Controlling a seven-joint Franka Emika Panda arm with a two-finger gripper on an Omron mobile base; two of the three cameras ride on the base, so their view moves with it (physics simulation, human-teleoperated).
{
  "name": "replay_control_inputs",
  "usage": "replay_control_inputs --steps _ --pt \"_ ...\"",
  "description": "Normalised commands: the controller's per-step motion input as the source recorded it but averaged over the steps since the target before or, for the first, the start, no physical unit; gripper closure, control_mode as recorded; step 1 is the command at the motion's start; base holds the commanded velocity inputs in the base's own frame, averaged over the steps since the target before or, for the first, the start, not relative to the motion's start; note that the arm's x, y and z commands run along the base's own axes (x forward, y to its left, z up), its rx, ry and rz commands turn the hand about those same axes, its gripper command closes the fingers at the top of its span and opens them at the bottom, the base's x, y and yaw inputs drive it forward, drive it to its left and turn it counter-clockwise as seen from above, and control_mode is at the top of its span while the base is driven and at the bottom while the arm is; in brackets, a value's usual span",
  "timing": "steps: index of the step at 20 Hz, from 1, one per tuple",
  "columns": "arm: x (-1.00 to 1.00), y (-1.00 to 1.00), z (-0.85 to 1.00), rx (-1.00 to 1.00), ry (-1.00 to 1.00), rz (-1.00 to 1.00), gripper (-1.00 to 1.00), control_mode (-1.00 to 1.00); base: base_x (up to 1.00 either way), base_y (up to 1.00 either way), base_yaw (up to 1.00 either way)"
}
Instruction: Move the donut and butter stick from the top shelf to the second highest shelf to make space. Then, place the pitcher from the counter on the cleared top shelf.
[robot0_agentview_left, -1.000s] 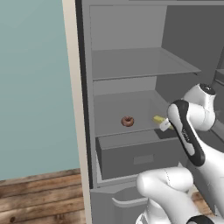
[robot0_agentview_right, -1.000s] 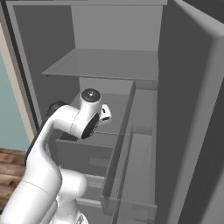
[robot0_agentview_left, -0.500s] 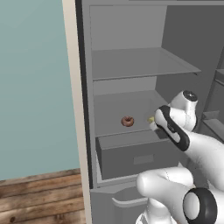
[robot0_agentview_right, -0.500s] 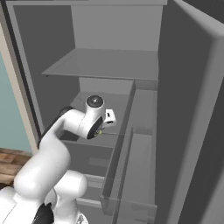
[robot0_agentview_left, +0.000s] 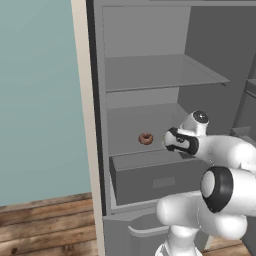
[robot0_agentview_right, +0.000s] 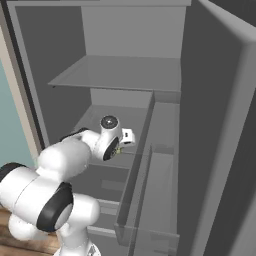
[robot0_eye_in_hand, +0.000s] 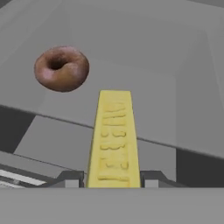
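Matt brown glazed donut (robot0_eye_in_hand: 61, 68); smooth yellow butter stick (robot0_eye_in_hand: 114, 139) with embossed lettering; plain matt grey shelf (robot0_agentview_left: 130, 131); wood-plank floor (robot0_agentview_left: 47, 225).

The donut (robot0_eye_in_hand: 61, 68) is brown with a darker reddish-brown glaze, and the butter stick (robot0_eye_in_hand: 114, 139) is plain yellow with faint raised lettering in the same yellow. The 2 fridge shelves, the top shelf (robot0_agentview_left: 160, 71) and the second highest shelf (robot0_agentview_left: 130, 131), are flat grey like the fridge walls and the boxy drawer (robot0_agentview_left: 155, 176). The wall (robot0_agentview_left: 40, 100) is pale teal and the floor (robot0_agentview_left: 50, 227) is brown wood plank.
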Motion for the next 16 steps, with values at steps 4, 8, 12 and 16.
replay_control_inputs --steps 4,8,12,16 --pt "0.63 -0.22 -0.12 0.02 0.00 -0.09 1.00 -1.00 0.00 0.00 0.00" --pt "0.57 -0.35 -0.04 0.04 0.00 -0.07 1.00 -1.00 0.00 0.00 0.00" --pt "0.59 -0.33 -0.04 0.04 0.00 -0.04 1.00 -1.00 0.00 0.00 0.00" --pt "0.62 -0.14 -0.08 0.04 0.00 0.00 1.00 -1.00 0.00 0.00 0.00"
